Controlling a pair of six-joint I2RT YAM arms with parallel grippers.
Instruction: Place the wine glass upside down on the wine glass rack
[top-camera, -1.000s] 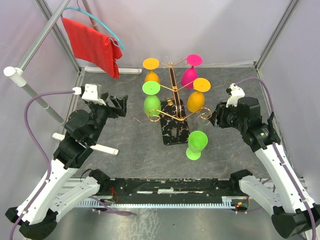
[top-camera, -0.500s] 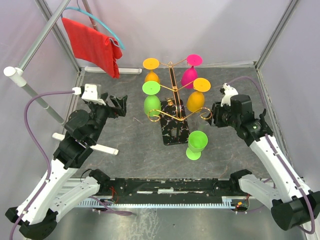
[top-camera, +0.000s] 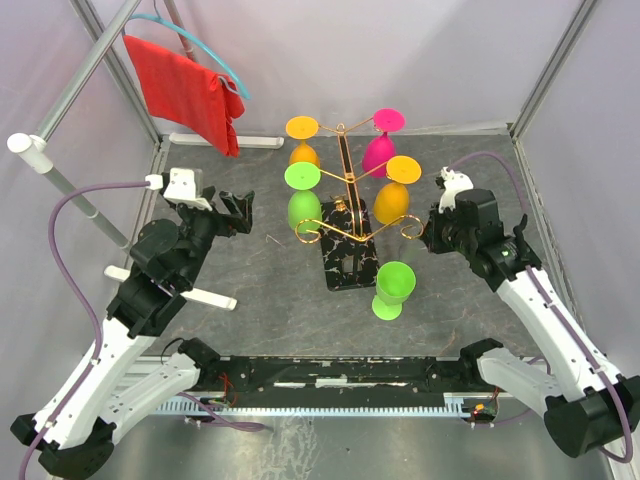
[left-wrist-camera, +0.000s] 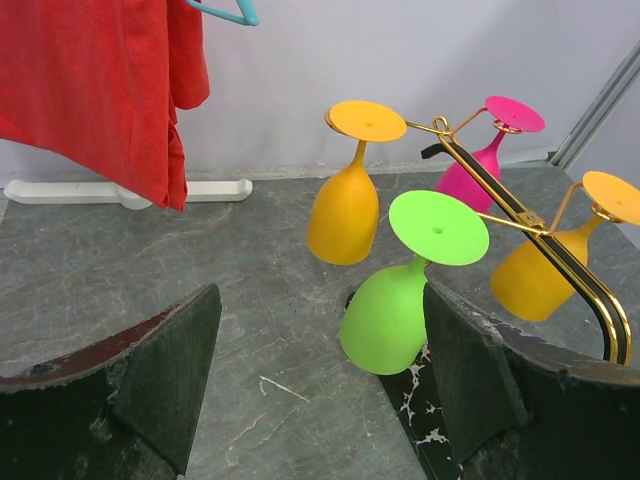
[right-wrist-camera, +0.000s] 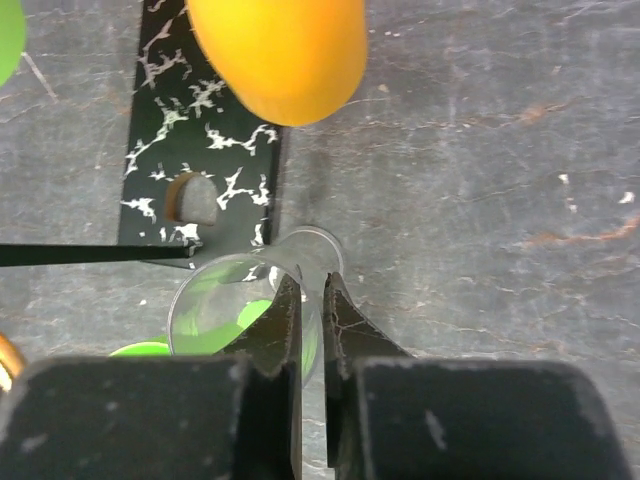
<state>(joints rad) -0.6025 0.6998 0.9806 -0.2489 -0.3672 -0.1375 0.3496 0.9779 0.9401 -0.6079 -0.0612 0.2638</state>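
The gold wire wine glass rack (top-camera: 345, 190) stands on its black white-veined base (top-camera: 350, 268), with two orange, one green and one pink glass hanging upside down. My right gripper (top-camera: 418, 232) is shut on the rim of a clear wine glass (right-wrist-camera: 235, 300), one finger inside the bowl and one outside, just right of the rack. The glass shows only faintly from above (top-camera: 408, 236). Its foot (right-wrist-camera: 312, 250) is near the base's corner (right-wrist-camera: 205, 150). My left gripper (top-camera: 240, 210) is open and empty, left of the rack, facing the hanging green glass (left-wrist-camera: 395, 310).
A green glass (top-camera: 392, 288) stands on the table by the base's front right corner. A red cloth (top-camera: 185, 90) hangs on a hanger at the back left. A white bar (top-camera: 205, 296) lies by the left arm. Frame posts stand at the corners.
My right gripper has moved down and closed on the clear glass. The left arm has not moved.
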